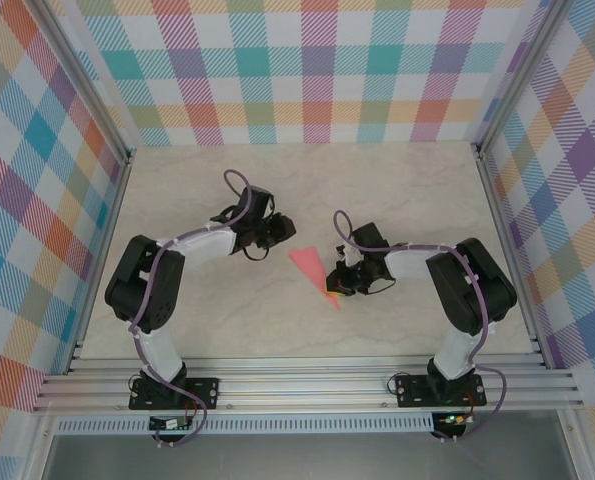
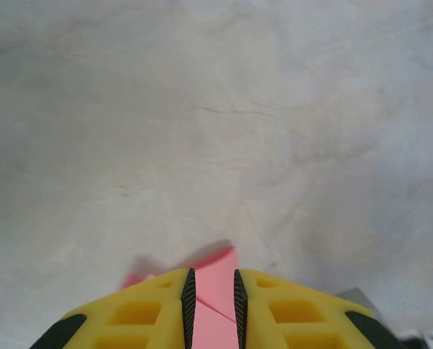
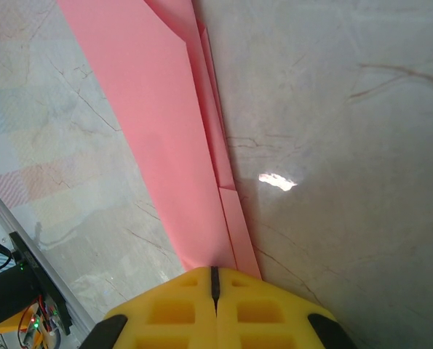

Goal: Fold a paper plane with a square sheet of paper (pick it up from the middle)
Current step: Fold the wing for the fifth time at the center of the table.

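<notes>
The square sheet of paper is folded into a narrow salmon-pink paper plane (image 1: pixel 312 266), which lies slanted on the table between my two grippers. My right gripper (image 1: pixel 334 294) is shut on its pointed near end. In the right wrist view the plane (image 3: pixel 165 123) runs up and away from the closed fingertips (image 3: pixel 215 270), with layered folds along its right side. My left gripper (image 1: pixel 277 236) is at the plane's wide far end. Its jaws (image 2: pixel 212 275) stand a narrow gap apart. Pink paper (image 2: pixel 215 291) with a crease shows through that gap and past the left finger.
The marble-patterned tabletop (image 1: pixel 407 200) is ringed by checked walls. Aluminium rails (image 1: pixel 307 385) run along the near edge, where the arm bases are bolted. Both arms bend inward toward the table's middle.
</notes>
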You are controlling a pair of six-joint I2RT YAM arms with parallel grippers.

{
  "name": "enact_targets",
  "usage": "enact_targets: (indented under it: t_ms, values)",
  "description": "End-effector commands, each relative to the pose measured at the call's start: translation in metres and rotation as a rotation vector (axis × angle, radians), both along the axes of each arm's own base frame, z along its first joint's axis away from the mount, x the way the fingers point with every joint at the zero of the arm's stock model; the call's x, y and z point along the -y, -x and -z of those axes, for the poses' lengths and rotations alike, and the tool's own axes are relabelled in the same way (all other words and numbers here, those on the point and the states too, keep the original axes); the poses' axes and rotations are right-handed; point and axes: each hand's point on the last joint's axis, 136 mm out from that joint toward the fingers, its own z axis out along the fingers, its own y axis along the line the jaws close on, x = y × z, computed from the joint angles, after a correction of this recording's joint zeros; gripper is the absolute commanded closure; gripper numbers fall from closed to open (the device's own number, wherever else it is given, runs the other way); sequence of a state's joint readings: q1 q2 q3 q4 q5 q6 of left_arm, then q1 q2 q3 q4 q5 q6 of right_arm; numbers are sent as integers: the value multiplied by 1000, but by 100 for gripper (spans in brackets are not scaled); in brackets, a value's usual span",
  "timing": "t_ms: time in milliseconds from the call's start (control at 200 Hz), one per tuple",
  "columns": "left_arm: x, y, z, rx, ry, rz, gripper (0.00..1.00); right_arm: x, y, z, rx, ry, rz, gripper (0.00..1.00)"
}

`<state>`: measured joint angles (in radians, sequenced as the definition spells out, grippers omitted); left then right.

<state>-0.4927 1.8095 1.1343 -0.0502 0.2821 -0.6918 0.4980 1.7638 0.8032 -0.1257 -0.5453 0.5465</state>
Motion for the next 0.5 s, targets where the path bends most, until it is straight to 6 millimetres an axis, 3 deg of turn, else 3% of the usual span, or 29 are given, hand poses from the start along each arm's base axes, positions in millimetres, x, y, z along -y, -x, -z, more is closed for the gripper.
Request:
enact_targets:
  t_ms: [0,275,500]
  values:
    - [37,24,-7,-27,57,100,77,28,31,47,-143,185,27,100]
    - [76,54,44,-119,71,158,77,26,29,45,-136,174,31,100]
    - [69,58,72,-155,14,134,78,25,30,42,-133,164,29,100]
